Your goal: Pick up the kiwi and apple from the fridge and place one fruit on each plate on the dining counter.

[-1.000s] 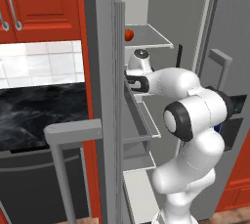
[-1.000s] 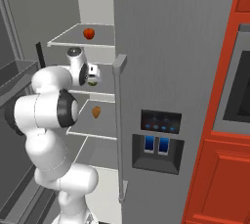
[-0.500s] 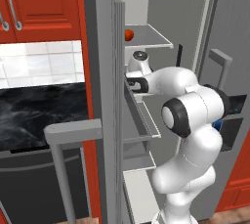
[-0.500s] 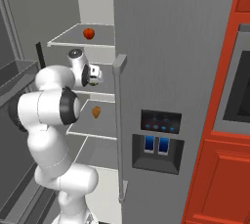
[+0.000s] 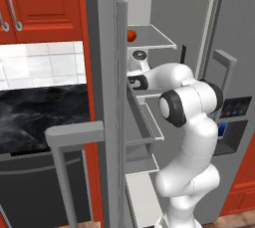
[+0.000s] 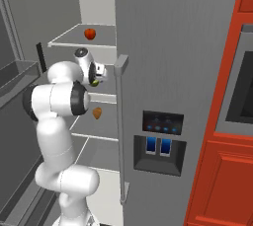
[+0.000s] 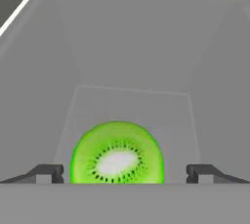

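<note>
While the claw (image 7: 124,173) gapes, the kiwi's (image 7: 117,153) underside is cut off.

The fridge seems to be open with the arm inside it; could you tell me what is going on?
The robot arm is reaching into the open fridge for the kiwi, which lies on a shelf. The gripper is open, a fingertip on either side of the fruit, not gripping it. The apple sits on the shelf above.

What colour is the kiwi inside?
Bright green round kiwi, with a white middle ringed by tiny black seeds; hand view shows it best.
</note>
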